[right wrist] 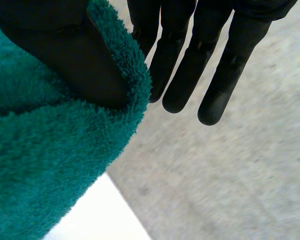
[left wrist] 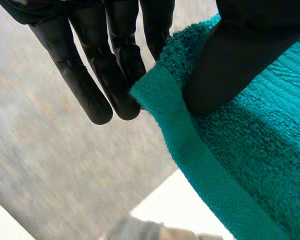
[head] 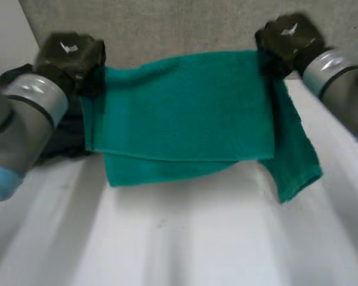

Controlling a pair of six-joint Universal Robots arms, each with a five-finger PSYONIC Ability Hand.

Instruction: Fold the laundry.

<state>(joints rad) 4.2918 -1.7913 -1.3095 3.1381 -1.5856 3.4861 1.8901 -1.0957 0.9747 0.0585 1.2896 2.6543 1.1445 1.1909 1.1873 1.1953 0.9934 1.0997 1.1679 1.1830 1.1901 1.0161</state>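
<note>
**So, towel held up by both top corners**

Right now the green towel (head: 185,113) hangs in the air above the white table (head: 167,244), stretched between your two hands. Left hand (head: 71,56) has the top corner on its side: in its wrist view the thumb (left wrist: 230,60) presses the hem against straight fingers (left wrist: 90,90), a pinch, not a full wrap. Right hand (head: 286,39) does the same at the other top corner, thumb dug into the pile.

The towel hangs doubled, with a back layer showing below the front one and a loose flap dropping under your right hand.

Judgement: thick terry, soft and limp, light, grippy rather than slippery, so it will sag and swing. Hold it at the corners or along the hem, where the cloth is firmest. A thumb pinch looks enough, but watch the loose flap when you lay it down
</note>
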